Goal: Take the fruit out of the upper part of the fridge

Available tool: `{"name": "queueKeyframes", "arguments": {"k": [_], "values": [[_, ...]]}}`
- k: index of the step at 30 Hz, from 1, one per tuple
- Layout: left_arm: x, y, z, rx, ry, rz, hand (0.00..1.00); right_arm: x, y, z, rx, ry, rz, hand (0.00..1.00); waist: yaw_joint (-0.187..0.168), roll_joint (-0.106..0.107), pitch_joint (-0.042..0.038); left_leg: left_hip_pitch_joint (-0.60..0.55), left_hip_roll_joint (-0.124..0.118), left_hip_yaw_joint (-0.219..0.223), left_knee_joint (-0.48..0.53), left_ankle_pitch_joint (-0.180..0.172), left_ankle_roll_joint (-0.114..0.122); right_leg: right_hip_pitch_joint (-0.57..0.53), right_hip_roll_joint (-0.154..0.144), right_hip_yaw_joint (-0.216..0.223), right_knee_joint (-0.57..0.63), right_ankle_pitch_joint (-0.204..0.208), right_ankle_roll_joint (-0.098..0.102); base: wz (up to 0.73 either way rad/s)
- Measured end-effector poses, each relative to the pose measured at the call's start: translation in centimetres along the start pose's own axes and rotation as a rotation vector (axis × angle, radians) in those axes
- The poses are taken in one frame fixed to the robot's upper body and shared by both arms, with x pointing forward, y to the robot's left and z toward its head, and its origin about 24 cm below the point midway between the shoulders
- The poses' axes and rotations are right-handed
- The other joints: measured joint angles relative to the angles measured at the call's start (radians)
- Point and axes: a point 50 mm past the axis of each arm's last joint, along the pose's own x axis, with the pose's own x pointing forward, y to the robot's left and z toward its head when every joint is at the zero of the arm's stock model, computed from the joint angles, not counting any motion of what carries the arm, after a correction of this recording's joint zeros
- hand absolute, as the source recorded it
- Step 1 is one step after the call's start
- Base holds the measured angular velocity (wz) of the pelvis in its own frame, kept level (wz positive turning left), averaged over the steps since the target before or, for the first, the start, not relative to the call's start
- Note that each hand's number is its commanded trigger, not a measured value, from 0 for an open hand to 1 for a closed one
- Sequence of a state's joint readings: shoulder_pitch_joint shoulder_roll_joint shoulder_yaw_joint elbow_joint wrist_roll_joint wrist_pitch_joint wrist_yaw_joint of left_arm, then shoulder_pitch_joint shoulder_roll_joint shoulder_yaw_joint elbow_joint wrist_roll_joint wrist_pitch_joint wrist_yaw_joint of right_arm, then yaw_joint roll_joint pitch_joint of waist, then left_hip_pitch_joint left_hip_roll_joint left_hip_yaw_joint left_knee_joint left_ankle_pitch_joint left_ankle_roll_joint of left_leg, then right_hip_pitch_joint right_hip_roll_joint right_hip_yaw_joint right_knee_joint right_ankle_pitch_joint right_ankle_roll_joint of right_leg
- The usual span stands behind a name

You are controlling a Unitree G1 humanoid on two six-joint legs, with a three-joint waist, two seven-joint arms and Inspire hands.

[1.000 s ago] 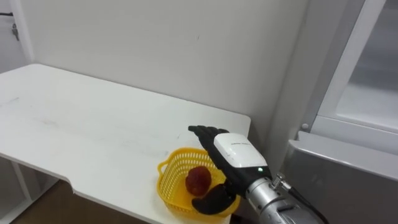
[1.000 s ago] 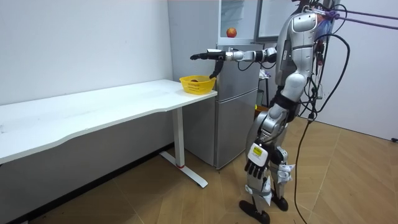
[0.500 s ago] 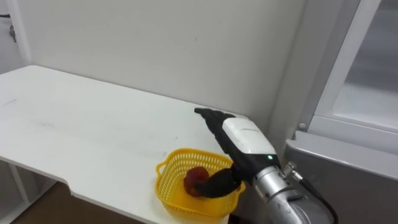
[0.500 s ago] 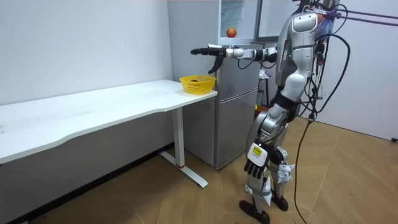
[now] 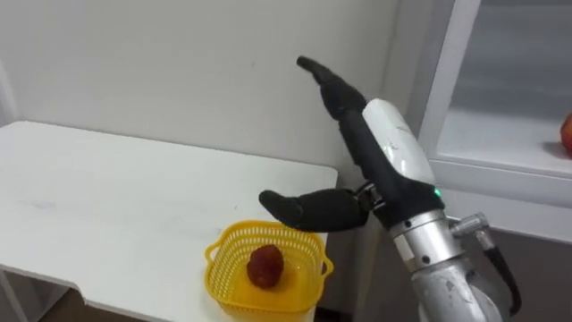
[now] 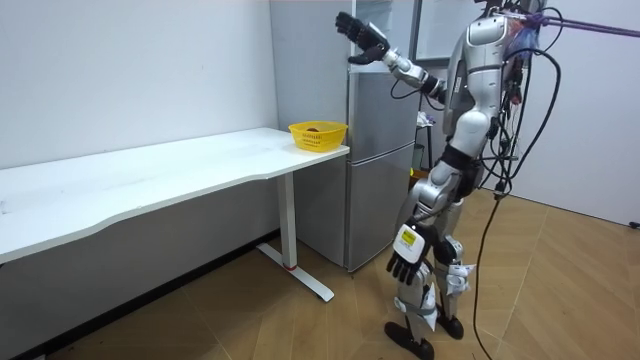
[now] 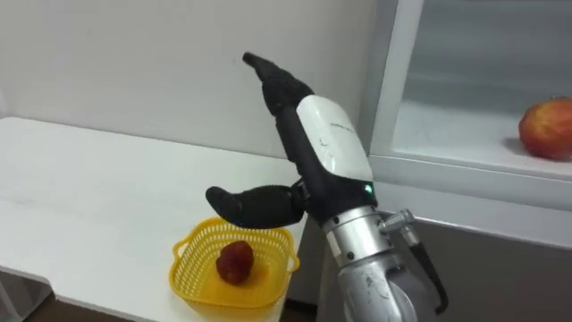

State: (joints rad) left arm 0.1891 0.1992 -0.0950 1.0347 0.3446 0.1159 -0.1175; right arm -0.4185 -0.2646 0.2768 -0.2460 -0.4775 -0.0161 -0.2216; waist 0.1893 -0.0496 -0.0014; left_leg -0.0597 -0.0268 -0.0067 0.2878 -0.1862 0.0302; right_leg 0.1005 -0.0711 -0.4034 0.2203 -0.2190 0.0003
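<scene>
Right hand (image 5: 375, 152), black-fingered with a white back plate: empty, fingers straight and close together, thumb held out level above the basket. A second ago it hung low over the yellow plastic mesh basket (image 5: 225, 286); it has since risen clear, its fingers now slanting up the wall beside the open upper compartment of the silver three-door fridge (image 6: 385, 150). The head camera has swung toward the fridge as well, so the shift of desk and basket across the eye views is the camera's, not theirs. Basket: unmoved at the near corner of the white rectangular desk (image 5: 107, 206), holding one dark red round fruit (image 5: 264, 266). Task item outstanding: a red-and-yellow apple (image 7: 545, 128), resting on the white shelf (image 7: 456, 134) of the upper compartment, well apart from the hand and off to its right. Judgement: one fruit looks delivered, and the lift reads as the start of a return reach for the apple still on the shelf; the hand must next travel right, past the white compartment frame (image 7: 393, 80). Left hand (image 6: 405, 268): idle, hanging by the thigh with fingers loose. Stance: upright on the wooden floor (image 6: 250, 320) before the fridge, at the desk's end. Writing: none legible on the basket, desk or fridge.
</scene>
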Motion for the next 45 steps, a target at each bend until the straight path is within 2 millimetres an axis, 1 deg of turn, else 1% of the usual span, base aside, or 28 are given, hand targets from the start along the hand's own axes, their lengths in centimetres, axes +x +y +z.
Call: {"name": "queueKeyframes", "arguments": {"k": [2, 4, 5, 6, 8, 9, 10, 11, 12, 13, 17, 18, 22, 24, 27, 30, 32, 35, 37, 38, 40, 42, 45], "values": [[0.0, -0.1, -0.5, -0.001, 0.021, 0.008, 0.0, -0.3, -0.7, 0.3, 0.034, -0.015, -0.045, 0.0, -0.027, 0.002, -0.0021, 0.005, 0.001, 0.004, -0.007, 0.0, 0.0, 0.002, -0.001, 0.004, 0.0, 0.0, 0.0, -0.1], [0.0, -0.1, -0.7, -0.002, 0.029, 0.012, 0.0, -0.9, -1.2, 0.3, 0.059, -0.009, -0.079, 0.0, -0.046, -0.001, -0.0043, 0.012, 0.0, 0.007, -0.017, 0.003, 0.001, 0.004, -0.002, 0.006, 0.0, 0.0, 0.0, -0.02], [0.1, -0.2, -0.8, -0.002, 0.034, 0.009, 0.0, -1.1, -1.3, 0.3, 0.066, -0.004, -0.085, 0.0, -0.049, -0.001, -0.0044, 0.017, 0.0, 0.01, -0.021, 0.003, 0.001, 0.006, -0.002, 0.009, 0.0, 0.0, 0.0, -0.11], [0.1, -0.3, -0.9, -0.005, 0.039, 0.006, 0.0, -1.5, -1.6, 0.2, 0.067, 0.005, -0.096, 0.0, -0.058, -0.001, -0.0046, 0.022, 0.001, 0.016, -0.022, 0.002, 0.001, 0.008, -0.002, 0.018, 0.0, 0.0, 0.001, -0.12], [0.1, -0.4, -0.9, -0.009, 0.034, 0.006, 0.0, -2.1, -2.1, 0.0, 0.072, 0.014, -0.114, 0.0, -0.075, 0.0, -0.0044, 0.023, 0.001, 0.019, -0.023, 0.003, 0.001, 0.006, -0.002, 0.021, 0.001, 0.0, 0.001, -0.11], [0.1, -0.4, -1.0, -0.017, 0.031, 0.006, 0.0, -2.4, -2.5, 0.1, 0.083, 0.013, -0.127, 0.0, -0.083, -0.001, -0.0045, 0.031, 0.005, 0.032, -0.027, 0.003, 0.001, 0.005, -0.001, 0.032, 0.001, 0.0, 0.001, -0.27], [0.0, -0.5, -1.1, -0.026, 0.029, 0.005, 0.0, -2.6, -2.8, 0.1, 0.1, 0.01, -0.143, 0.0, -0.083, 0.001, -0.0028, 0.037, 0.009, 0.043, -0.032, 0.002, 0.001, 0.006, 0.001, 0.044, 0.001, 0.001, 0.0, -0.27], [0.0, -0.5, -1.1, -0.027, 0.026, 0.006, 0.0, -2.7, -3.1, 0.2, 0.1, 0.009, -0.155, 0.0, -0.089, 0.001, -0.0032, 0.038, 0.009, 0.045, -0.032, 0.002, 0.001, 0.007, 0.001, 0.045, 0.001, 0.001, 0.0, -0.16], [0.0, -0.5, -1.0, -0.029, 0.019, 0.007, 0.0, -2.7, -3.5, 0.3, 0.099, 0.002, -0.183, 0.0, -0.106, 0.0, -0.0033, 0.038, 0.01, 0.046, -0.032, 0.002, 0.001, 0.007, 0.001, 0.045, 0.001, 0.001, 0.0, -0.05], [0.0, -0.5, -1.0, -0.028, 0.015, 0.005, 0.0, -2.7, -4.0, 0.3, 0.094, -0.009, -0.211, 0.0, -0.114, 0.001, -0.0029, 0.042, 0.012, 0.051, -0.032, 0.002, 0.001, 0.007, 0.002, 0.049, 0.0, 0.001, -0.001, -0.05], [0.0, -0.5, -1.0, -0.027, 0.005, 0.001, 0.0, -2.9, -5.5, 0.5, 0.075, -0.033, -0.291, 0.0, -0.14, 0.001, -0.0008, 0.058, 0.013, 0.061, -0.042, 0.002, 0.0, 0.014, 0.003, 0.062, -0.006, 0.001, -0.001, -0.1], [0.0, -0.5, -1.0, -0.028, 0.002, 0.001, 0.0, -3.0, -6.1, 0.5, 0.071, -0.045, -0.323, 0.0, -0.15, 0.0, -0.0009, 0.064, 0.013, 0.065, -0.047, 0.003, -0.001, 0.012, 0.003, 0.072, -0.018, 0.002, -0.001, -0.12], [0.0, -0.5, -1.1, -0.034, 0.002, 0.004, 0.0, -3.3, -8.4, 0.9, 0.029, -0.093, -0.461, 0.0, -0.172, -0.003, -0.0035, 0.068, 0.013, 0.079, -0.054, 0.003, -0.001, 0.017, 0.008, 0.085, -0.02, 0.002, 0.0, -0.1], [0.0, -0.6, -1.3, -0.036, 0.006, 0.002, 0.0, -3.5, -9.1, 0.8, 0.013, -0.097, -0.516, 0.0, -0.185, -0.005, -0.0046, 0.07, 0.013, 0.083, -0.053, 0.002, -0.001, 0.018, 0.008, 0.088, -0.022, 0.003, 0.001, -0.03], [0.0, -0.6, -1.5, -0.038, 0.008, 0.001, 0.0, -4.0, -9.8, 0.5, -0.008, -0.084, -0.583, 0.0, -0.194, -0.005, -0.0068, 0.07, 0.015, 0.086, -0.057, 0.002, -0.001, 0.019, 0.012, 0.093, -0.032, 0.004, 0.001, -0.03], [0.0, -0.7, -1.6, -0.039, 0.017, -0.003, 0.0, -4.6, -10.2, 0.0, -0.008, -0.055, -0.616, 0.0, -0.199, -0.002, -0.0085, 0.073, 0.015, 0.086, -0.065, 0.002, -0.001, 0.019, 0.013, 0.094, -0.031, 0.004, 0.001, 0.0], [0.0, -0.7, -1.7, -0.04, 0.019, -0.004, 0.0, -4.7, -10.2, -0.2, 0.003, -0.043, -0.623, 0.0, -0.209, 0.004, -0.0069, 0.073, 0.016, 0.086, -0.067, 0.002, -0.002, 0.018, 0.013, 0.094, -0.031, 0.005, 0.001, 0.0], [-0.1, -0.7, -2.1, -0.058, 0.032, -0.002, 0.0, -4.8, -10.2, -0.6, -0.005, -0.025, -0.627, 0.0, -0.209, 0.005, -0.006, 0.075, 0.016, 0.086, -0.069, 0.002, -0.002, 0.018, 0.013, 0.094, -0.03, 0.005, 0.001, 0.0], [-0.1, -0.5, -2.2, -0.077, 0.037, 0.006, 0.0, -4.8, -10.3, -1.5, -0.032, 0.01, -0.615, 0.0, -0.209, -0.005, -0.0023, 0.082, 0.016, 0.086, -0.072, 0.002, -0.002, 0.022, 0.013, 0.095, -0.028, 0.005, 0.001, 0.0], [-0.1, -0.5, -2.2, -0.08, 0.037, 0.007, 0.0, -4.8, -10.3, -1.6, -0.037, 0.017, -0.612, 0.0, -0.209, -0.008, -0.0015, 0.082, 0.016, 0.086, -0.073, 0.002, -0.003, 0.022, 0.013, 0.095, -0.027, 0.005, 0.001, 0.0], [-0.1, -0.5, -2.3, -0.085, 0.039, 0.009, 0.0, -4.9, -10.3, -2.1, -0.045, 0.037, -0.61, 0.0, -0.208, -0.02, 0.0015, 0.082, 0.016, 0.084, -0.073, 0.001, -0.003, 0.02, 0.012, 0.096, -0.023, 0.005, 0.001, 0.0], [-0.1, -0.4, -2.4, -0.088, 0.041, 0.009, 0.0, -4.9, -10.3, -2.3, -0.048, 0.048, -0.608, 0.0, -0.208, -0.027, 0.0017, 0.081, 0.016, 0.082, -0.072, 0.001, -0.002, 0.019, 0.012, 0.096, -0.018, 0.004, 0.001, 0.0], [-0.1, -0.5, -2.6, -0.091, 0.047, 0.006, 0.0, -5.0, -10.2, -2.7, -0.054, 0.069, -0.602, 0.0, -0.205, -0.029, 0.0004, 0.07, 0.017, 0.077, -0.054, -0.005, -0.001, 0.018, 0.012, 0.093, -0.018, 0.005, 0.001, 0.03]]}}
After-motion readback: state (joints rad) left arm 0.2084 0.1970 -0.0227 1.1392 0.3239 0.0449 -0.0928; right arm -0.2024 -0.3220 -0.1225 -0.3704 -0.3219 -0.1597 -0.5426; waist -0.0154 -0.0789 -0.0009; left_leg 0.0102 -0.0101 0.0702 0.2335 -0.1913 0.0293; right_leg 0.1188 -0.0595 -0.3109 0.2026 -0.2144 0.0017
